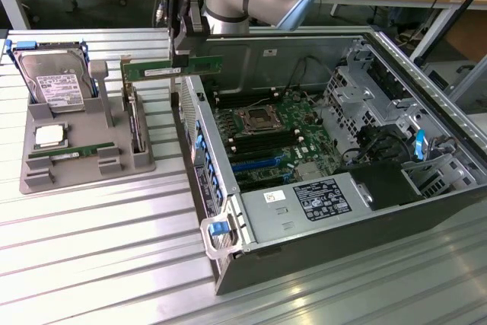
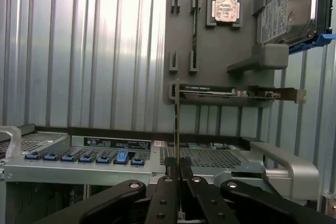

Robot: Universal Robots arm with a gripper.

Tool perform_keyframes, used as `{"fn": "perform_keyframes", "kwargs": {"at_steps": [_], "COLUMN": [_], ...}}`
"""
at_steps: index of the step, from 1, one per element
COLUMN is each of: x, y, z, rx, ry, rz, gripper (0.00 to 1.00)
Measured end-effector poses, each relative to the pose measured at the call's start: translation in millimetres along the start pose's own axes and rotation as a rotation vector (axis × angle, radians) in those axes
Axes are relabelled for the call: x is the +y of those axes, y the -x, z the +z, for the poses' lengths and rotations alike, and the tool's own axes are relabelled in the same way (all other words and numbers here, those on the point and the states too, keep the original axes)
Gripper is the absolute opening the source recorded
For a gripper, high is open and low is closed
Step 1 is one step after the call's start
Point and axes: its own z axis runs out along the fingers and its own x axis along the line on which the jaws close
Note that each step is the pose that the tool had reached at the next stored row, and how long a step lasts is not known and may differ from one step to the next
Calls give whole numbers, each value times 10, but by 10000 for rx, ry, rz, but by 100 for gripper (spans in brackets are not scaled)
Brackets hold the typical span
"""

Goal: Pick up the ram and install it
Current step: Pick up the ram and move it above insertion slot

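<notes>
Ram: gripped at mid-length, long edge level, between the closed fingers of the gripper. It hangs clear above the computer case wall edge, with the parts tray at the exterior view's left and the open motherboard at its right.

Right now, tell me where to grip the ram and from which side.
Mid-length on its upper long edge, from above, pinching the flat faces, as the hand does now: the ram hangs on edge, leaving its lower edge free.

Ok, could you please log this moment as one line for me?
tool: shut on ram | ram: in air by computer case wall | install: not yet done
</notes>
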Motion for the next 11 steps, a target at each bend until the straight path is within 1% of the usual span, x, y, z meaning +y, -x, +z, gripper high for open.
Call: {"fn": "perform_keyframes", "kwargs": {"at_steps": [5,7,11], "x": [-43,-78,-116], "y": [-3,-5,-8], "z": [-2,-4,-5], "rx": [0,0,0], "ry": [0,0,0], "rz": [0,0,0], "gripper": [13,13,13]}}
